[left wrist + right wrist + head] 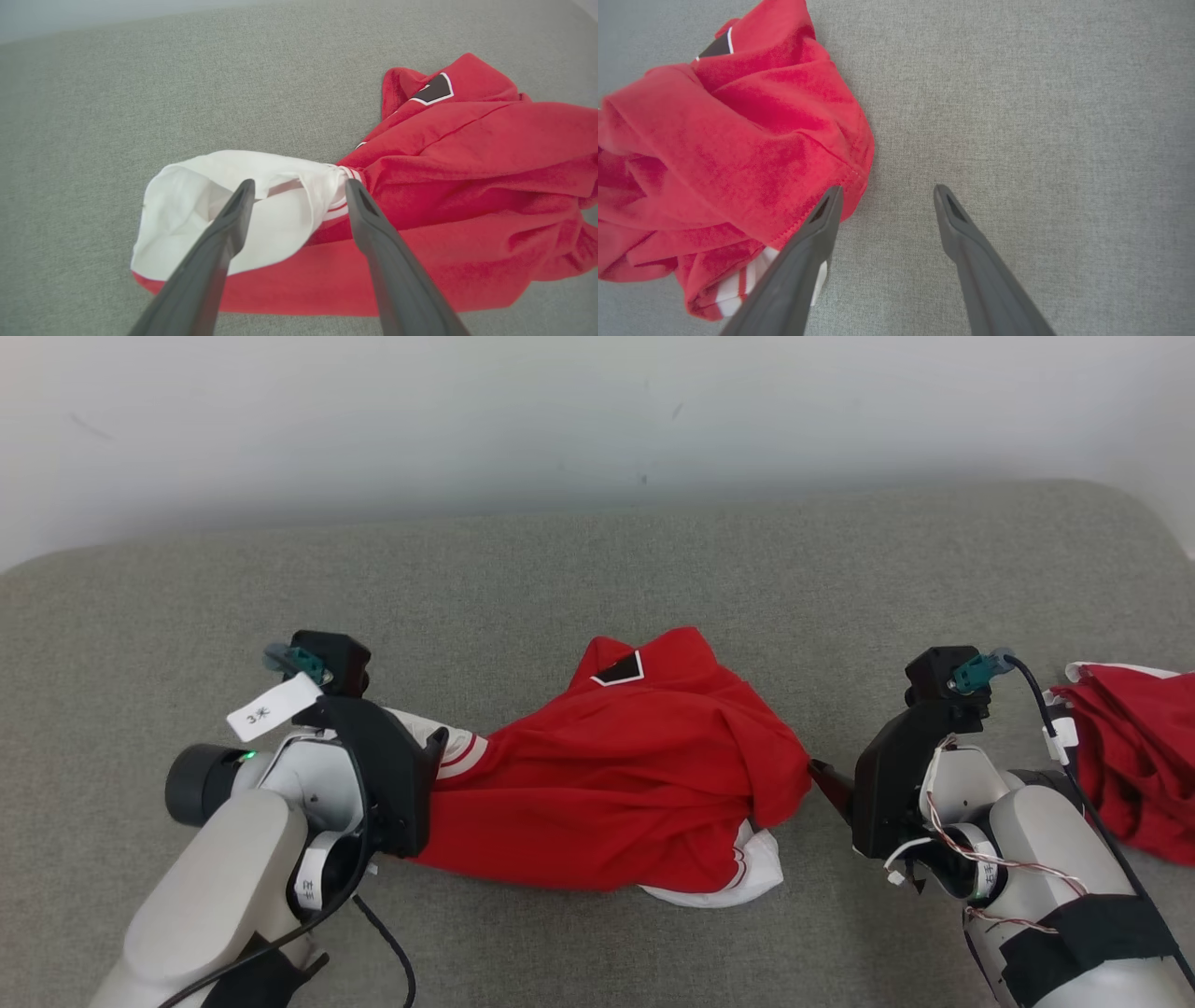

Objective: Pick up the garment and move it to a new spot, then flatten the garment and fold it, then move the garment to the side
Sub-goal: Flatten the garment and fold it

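Left gripper (pixel 299 186): I see its fingers spread wide over the white sleeve (pixel 196 205), gripping nothing.
Garment (pixel 616 775): red, crumpled on the grey cushion (pixel 560 569), between my two grippers.
Right gripper (pixel 887 191): spread wide, empty, one finger just beside the garment's hem.
Far right: another red cloth (pixel 1134 756), near my right arm.

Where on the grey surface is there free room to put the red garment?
Free: the wide strip of grey surface between the garment and the wall, and the far left beyond the left gripper. Crowded: the right, where the right gripper and another red cloth sit.
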